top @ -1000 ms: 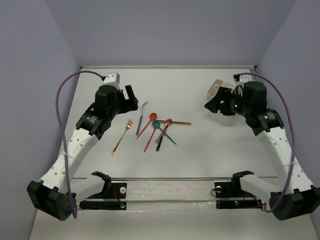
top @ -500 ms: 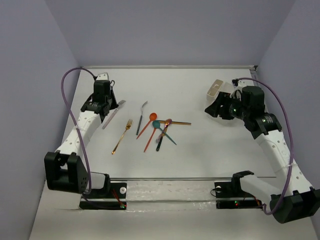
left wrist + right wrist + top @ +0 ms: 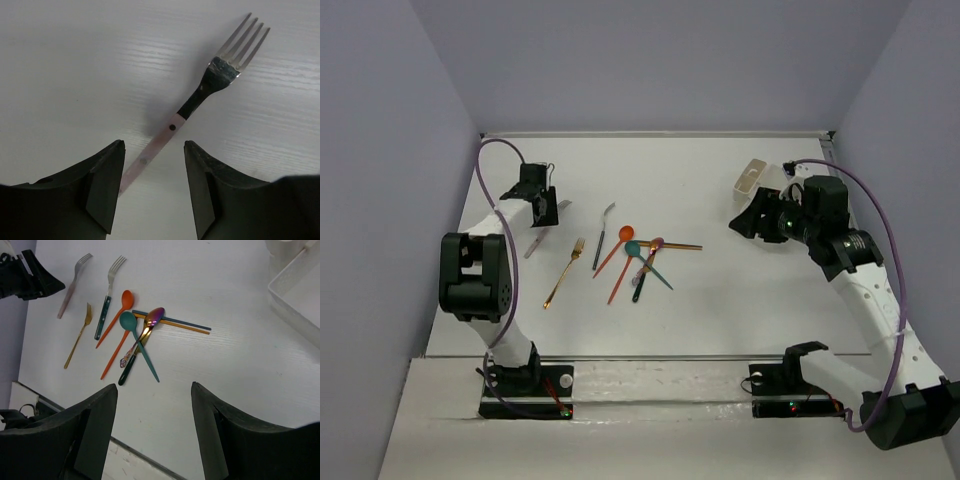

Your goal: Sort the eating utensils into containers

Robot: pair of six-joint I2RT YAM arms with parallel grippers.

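While I watch both feeds, the table (image 3: 720, 300) spreads pale under the two claws. The right claw (image 3: 155, 390) is released, fingers wide, carrying nothing. The white bin (image 3: 300, 287) sits ahead of it, off to its right. Ahead of it and slightly left lies the pile of spoons and sticks (image 3: 142, 335), crossed over one another, orange, teal, purple and gold. The left claw (image 3: 154, 148) is released too, empty. The pink-handled fork (image 3: 200, 95) lies flat, handle running back between its fingers, tines pointing ahead and right. The gold fork (image 3: 563, 273) lies alone, between that claw and the pile.
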